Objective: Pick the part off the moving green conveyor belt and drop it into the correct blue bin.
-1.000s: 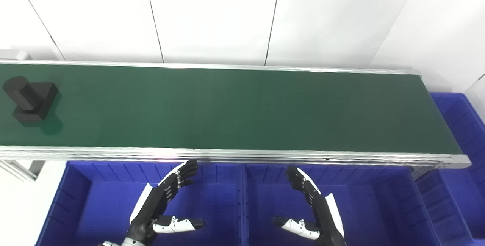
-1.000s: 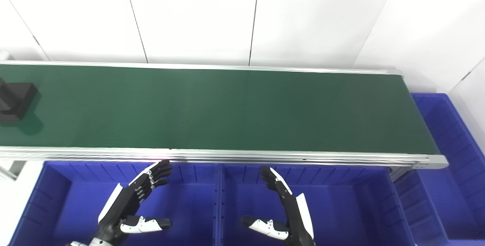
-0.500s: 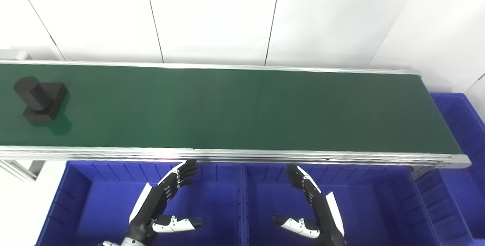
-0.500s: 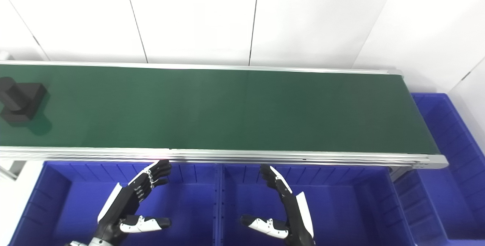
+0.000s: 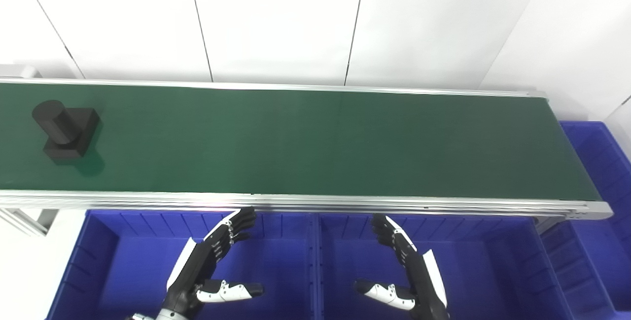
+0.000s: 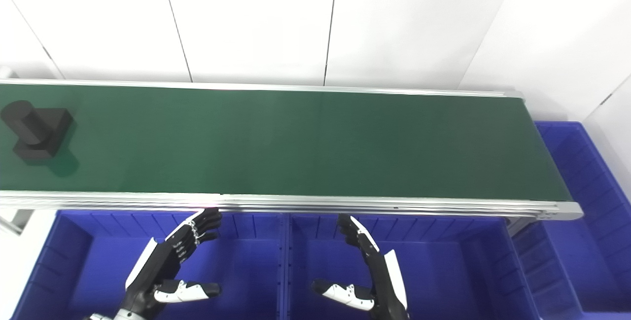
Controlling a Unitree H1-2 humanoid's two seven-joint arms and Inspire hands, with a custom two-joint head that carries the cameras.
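Note:
A black part (image 5: 66,127), a short cylinder standing on a square block, rides at the far left of the green conveyor belt (image 5: 315,142); it also shows in the right eye view (image 6: 35,130). My left hand (image 5: 209,261) is open and empty, held over the left blue bin (image 5: 113,261) just below the belt's near rail. My right hand (image 5: 406,266) is open and empty over the middle blue bin (image 5: 493,261). Both hands are far from the part.
A third blue bin (image 5: 599,162) stands past the belt's right end. An aluminium rail (image 5: 315,204) runs along the belt's near edge, above the bins. A white panelled wall (image 5: 315,19) stands behind the belt.
The black part has ridden to the right along the belt. Both hands have stayed almost still over the bins.

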